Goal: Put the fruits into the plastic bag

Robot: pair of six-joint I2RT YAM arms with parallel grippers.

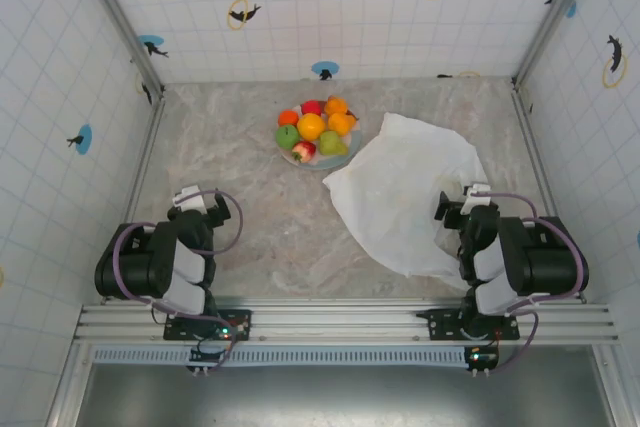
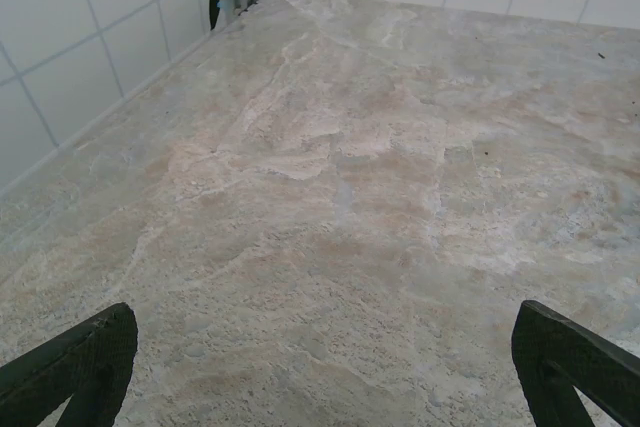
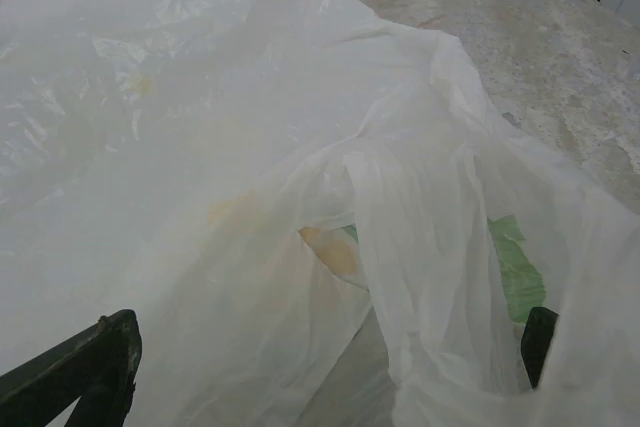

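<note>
Thin crinkly plastic bag point(image 1: 405, 197) — matt, stone-look table point(image 1: 240, 167).

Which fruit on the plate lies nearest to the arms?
The red fruit at the front of the group, just ahead of the green fruit and the yellow-green fruit. All the others lie farther back.

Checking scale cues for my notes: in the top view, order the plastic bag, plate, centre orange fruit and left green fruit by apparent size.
1. plastic bag, clearly largest.
2. plate, mostly covered by fruit.
3. orange fruit and green fruit: look alike, not ranked.
</note>
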